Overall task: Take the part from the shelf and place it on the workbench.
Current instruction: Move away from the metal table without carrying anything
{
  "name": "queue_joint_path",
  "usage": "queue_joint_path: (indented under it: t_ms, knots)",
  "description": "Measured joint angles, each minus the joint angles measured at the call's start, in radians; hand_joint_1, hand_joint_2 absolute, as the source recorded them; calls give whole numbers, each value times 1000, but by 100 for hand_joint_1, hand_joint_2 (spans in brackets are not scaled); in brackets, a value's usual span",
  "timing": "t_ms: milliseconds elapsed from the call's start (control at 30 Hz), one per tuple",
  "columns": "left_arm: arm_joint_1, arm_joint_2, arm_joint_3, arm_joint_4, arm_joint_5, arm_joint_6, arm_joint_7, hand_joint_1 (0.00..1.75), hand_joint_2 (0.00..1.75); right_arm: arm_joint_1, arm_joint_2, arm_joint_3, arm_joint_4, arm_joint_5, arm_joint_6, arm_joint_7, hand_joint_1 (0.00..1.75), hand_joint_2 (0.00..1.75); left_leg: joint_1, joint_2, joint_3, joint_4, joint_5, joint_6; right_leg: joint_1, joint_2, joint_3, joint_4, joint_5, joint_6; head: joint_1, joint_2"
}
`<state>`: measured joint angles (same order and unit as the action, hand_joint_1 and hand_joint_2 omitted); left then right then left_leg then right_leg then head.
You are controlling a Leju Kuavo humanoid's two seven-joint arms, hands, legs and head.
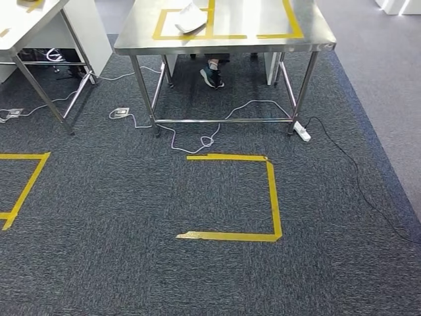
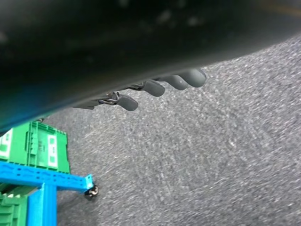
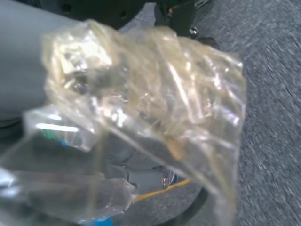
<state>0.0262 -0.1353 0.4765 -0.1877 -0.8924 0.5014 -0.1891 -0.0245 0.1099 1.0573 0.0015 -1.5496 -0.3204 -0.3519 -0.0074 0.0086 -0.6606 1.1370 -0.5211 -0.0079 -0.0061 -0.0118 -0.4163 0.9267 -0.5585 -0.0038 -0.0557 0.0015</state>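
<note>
Right hand grips a crinkly clear bag, the part inside; left fingers hang curled in and empty. I'd walk steadily to the steel table ahead, keeping the bag clamped, and set it inside the yellow tape.

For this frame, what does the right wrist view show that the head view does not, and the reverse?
Right wrist view: the right hand holding a crinkled clear plastic bag with a part inside, too blurred to identify. Head view: the stainless steel workbench with yellow tape outlines and a white packet on it, a yellow tape rectangle on the floor, white cables, and a person's dark shoe under the bench. Both show the grey carpet.
</note>
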Motion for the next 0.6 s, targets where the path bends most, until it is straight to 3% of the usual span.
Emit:
queue_joint_path:
  t_ms: [33,67,133,167,233,300,367,467,600]
  knots:
    - [0,0,0,2,0,0,0,0,0,1,0,0,0,0,0,0,0,0,3,0,-20,68,-38,-5,0,-1,-8,2,5,0,0,0]
    - [0,0,0,3,0,1,0,0,0,2,0,0,0,0,0,0,0,0,6,0,-31,118,-58,-9,1,-1,-15,4,10,0,0,0]
    - [0,1,0,5,0,1,0,0,0,4,0,0,0,0,0,1,0,0,10,0,-19,140,-53,-12,1,-2,-27,9,14,2,-1,0]
    - [0,1,0,6,0,2,0,0,0,4,0,0,0,0,1,1,0,0,11,0,6,107,-32,-11,0,-2,-30,12,15,3,-1,0]
    - [0,2,0,8,0,4,0,0,0,4,0,0,0,0,1,1,0,0,12,-1,81,-11,12,-6,1,-2,-33,16,15,6,0,0]
    - [-2,3,0,12,0,8,-1,0,0,3,0,0,0,0,2,1,0,0,10,-2,143,-117,35,6,3,-1,-37,22,16,13,0,0]
    - [-5,4,0,19,2,11,-2,0,0,2,0,0,0,0,2,1,0,0,9,-3,154,-149,30,15,6,0,-40,29,16,18,2,0]
    - [-7,5,0,26,3,12,-2,0,0,2,0,0,0,0,2,1,0,0,6,-3,148,-154,29,17,5,0,-44,32,19,12,3,0]
    - [-11,7,0,33,3,12,-2,0,0,2,0,0,0,0,2,2,0,0,0,-3,147,-154,29,28,0,1,-53,26,24,20,3,0]
